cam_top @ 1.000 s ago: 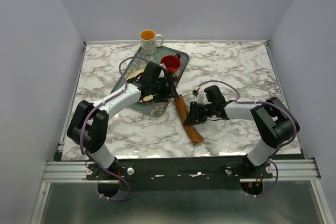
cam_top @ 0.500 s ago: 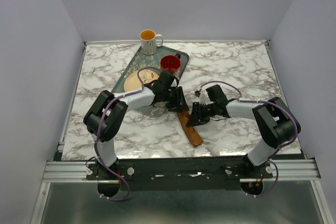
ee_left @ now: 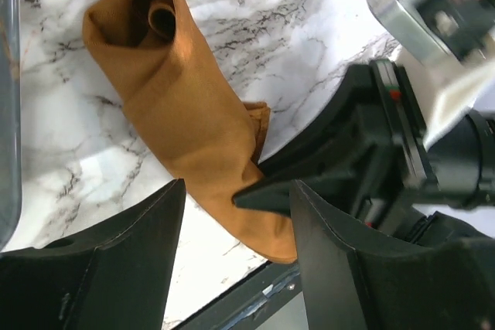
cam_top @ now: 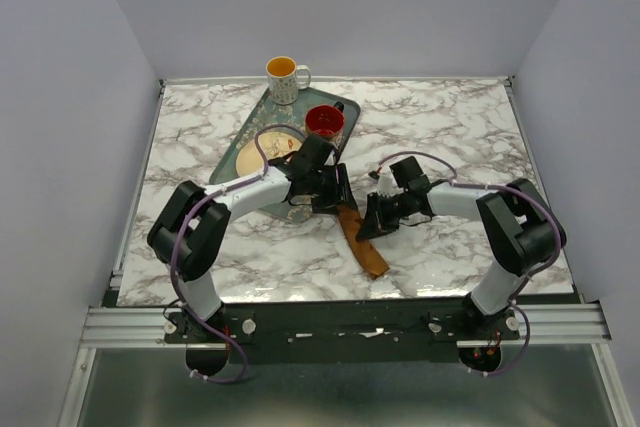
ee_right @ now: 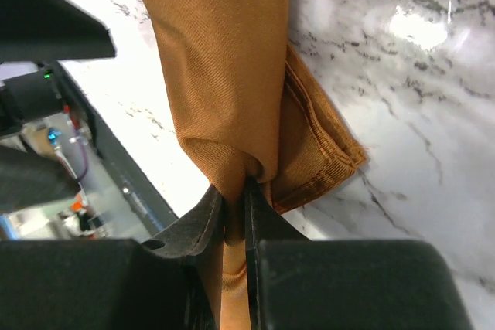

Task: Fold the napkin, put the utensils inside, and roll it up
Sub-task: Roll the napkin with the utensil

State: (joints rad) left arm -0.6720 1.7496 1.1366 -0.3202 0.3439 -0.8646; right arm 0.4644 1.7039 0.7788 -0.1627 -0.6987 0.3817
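Note:
The rust-brown napkin (cam_top: 364,244) lies rolled into a long tube on the marble table, running diagonally toward the front edge. In the left wrist view the napkin (ee_left: 186,106) shows its open coiled end at the top. My left gripper (cam_top: 338,195) hovers open over the roll's far end, and its gripper (ee_left: 236,260) straddles the roll without touching it. My right gripper (cam_top: 368,228) is shut on a fold of the napkin (ee_right: 224,59) at the roll's side, and its gripper (ee_right: 237,200) pinches the cloth. No utensils show.
A dark green patterned tray (cam_top: 250,127) stands at the back left with a tan plate (cam_top: 256,155) and a red cup (cam_top: 325,121) on it. A yellow-and-white mug (cam_top: 285,77) stands on the tray's back corner. The table's front edge lies just beyond the roll's near end.
My left arm has shifted slightly beside the far end of the roll. My right gripper has closed on the napkin and shifted slightly.

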